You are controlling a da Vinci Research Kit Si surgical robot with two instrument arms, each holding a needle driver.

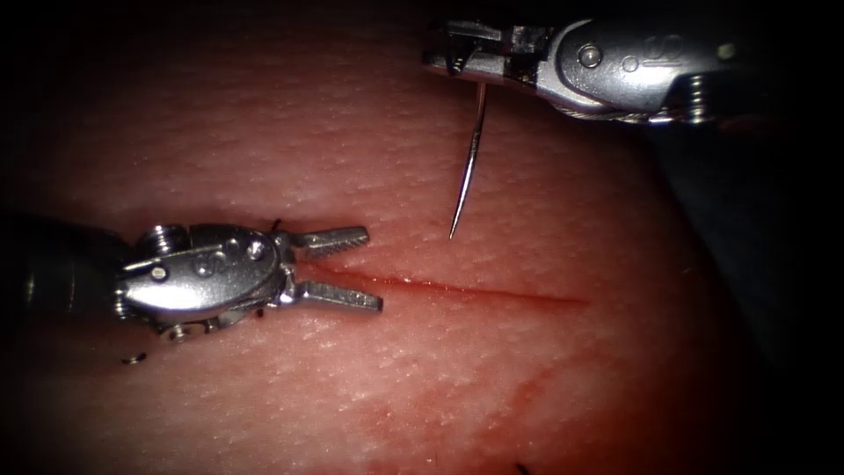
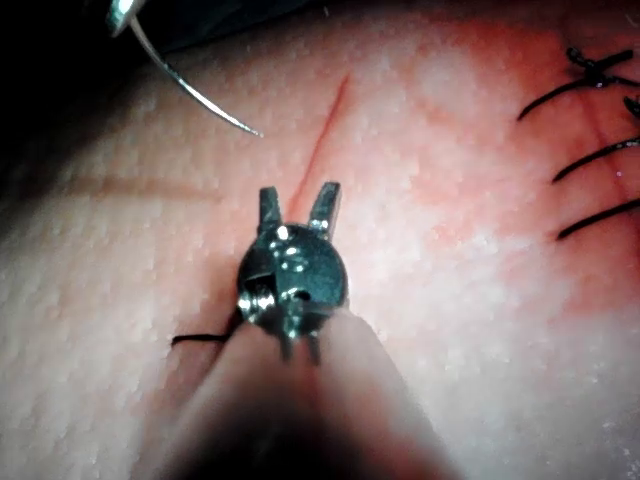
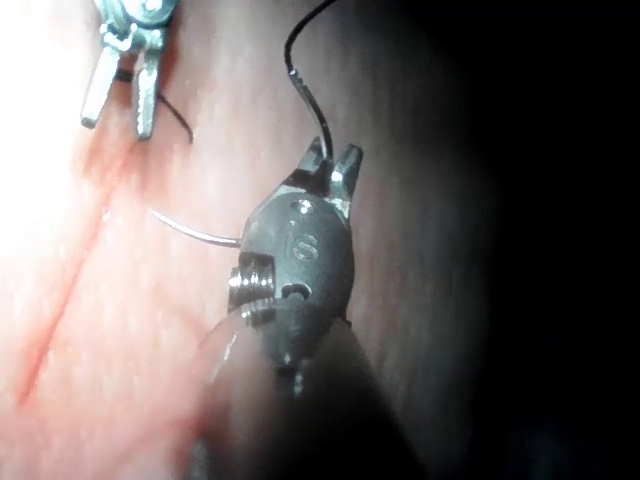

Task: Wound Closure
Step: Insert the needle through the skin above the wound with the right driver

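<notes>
Right end effector (image 1: 457, 60) apparently grips needle (image 1: 468, 167), clear of tissue (image 1: 571, 202).

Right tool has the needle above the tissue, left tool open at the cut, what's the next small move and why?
Probably lower the right tool so the needle tip meets the tissue beside the cut. The jaws grip the needle near its thread end, the tip hangs free above the tissue, and the left tool, open and holding nothing, straddles the cut's left end.

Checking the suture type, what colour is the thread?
Black thread, clearest in the left wrist view.
</notes>
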